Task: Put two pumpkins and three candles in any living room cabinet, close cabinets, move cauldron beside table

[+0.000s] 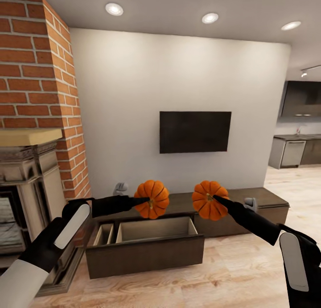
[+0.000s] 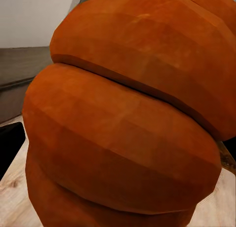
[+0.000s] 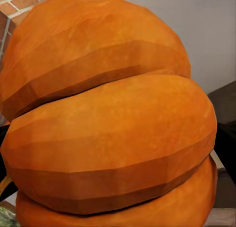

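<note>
Orange pumpkins [image 1: 152,199] [image 1: 209,200], pinched one per end effector [image 1: 146,200] [image 1: 216,197], hung above the open cabinet [image 1: 145,249]; wrist cameras caught ribs, head camera brick and floorboards.

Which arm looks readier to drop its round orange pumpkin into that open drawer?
Probably the left: its round orange ribbed pumpkin hangs above the open beige drawer of the long dark-brown wood cabinet, while the right arm's pumpkin sits off past the drawer's edge.

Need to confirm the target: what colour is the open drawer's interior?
Pale beige inside the open drawer, best in the head view.
</note>
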